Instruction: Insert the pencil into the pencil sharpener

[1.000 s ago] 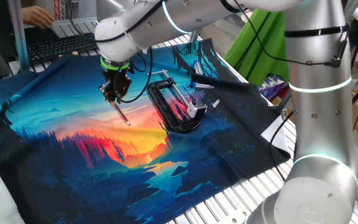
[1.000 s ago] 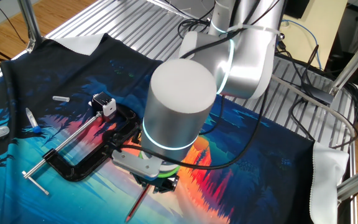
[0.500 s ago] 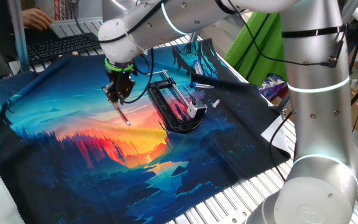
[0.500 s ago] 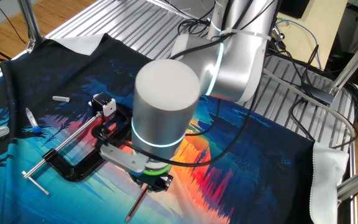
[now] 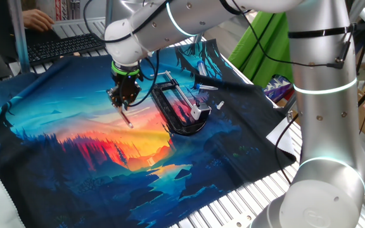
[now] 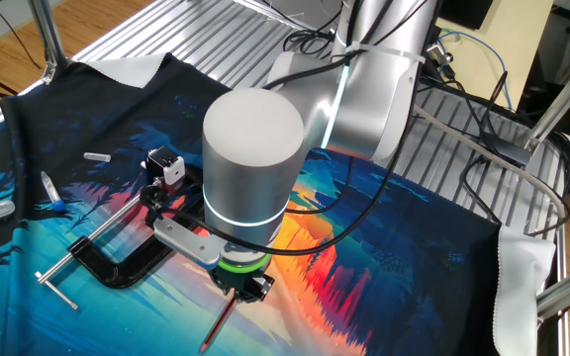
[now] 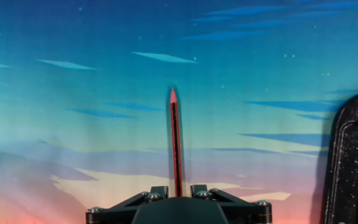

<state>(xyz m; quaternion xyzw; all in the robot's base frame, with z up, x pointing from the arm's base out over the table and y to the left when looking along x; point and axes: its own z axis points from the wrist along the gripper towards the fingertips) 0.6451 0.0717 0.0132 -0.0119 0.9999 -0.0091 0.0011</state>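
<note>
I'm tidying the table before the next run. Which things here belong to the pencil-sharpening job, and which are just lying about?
For the job:
- pencil, held in the hand
- sharpener, by the clamp
- clamp

Lying about:
- white stub
- blue-tipped pen
- printed cloth

free: printed cloth (image 5: pixel 75 152) left of hand (image 5: pixel 124 109) | obstacle: black clamp (image 5: pixel 179 117) just right
</note>
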